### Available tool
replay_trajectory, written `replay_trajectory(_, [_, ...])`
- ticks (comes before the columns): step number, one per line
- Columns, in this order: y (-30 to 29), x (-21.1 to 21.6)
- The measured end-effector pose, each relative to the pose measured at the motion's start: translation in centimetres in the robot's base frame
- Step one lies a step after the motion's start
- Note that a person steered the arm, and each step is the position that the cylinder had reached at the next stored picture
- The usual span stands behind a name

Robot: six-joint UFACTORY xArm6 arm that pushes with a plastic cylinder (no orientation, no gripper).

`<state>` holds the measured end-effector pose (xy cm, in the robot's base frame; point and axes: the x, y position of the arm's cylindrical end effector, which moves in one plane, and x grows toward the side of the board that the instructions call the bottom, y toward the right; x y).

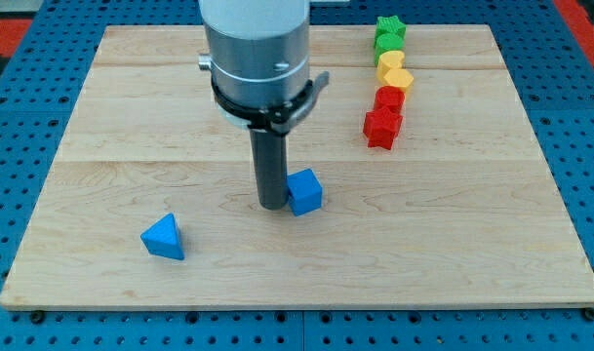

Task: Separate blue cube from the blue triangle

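Observation:
The blue cube [305, 191] sits near the middle of the wooden board [131, 117]. My tip [272, 206] is right against the cube's left side, touching or nearly touching it. The blue triangle [164, 237] lies toward the view's bottom left, well apart from the cube and from my tip. The dark rod rises from the tip to the grey arm body at the view's top.
A column of blocks stands at the view's top right: a green star [391, 26], a green block [388, 43], a yellow block [391, 61], a yellow heart [398, 79], a red block [390, 98] and a red star [382, 127].

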<state>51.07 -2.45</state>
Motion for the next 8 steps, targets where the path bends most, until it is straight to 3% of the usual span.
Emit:
replay_trajectory(3, [1.2,-1.1])
replay_trajectory(8, [9.8,-3.1])
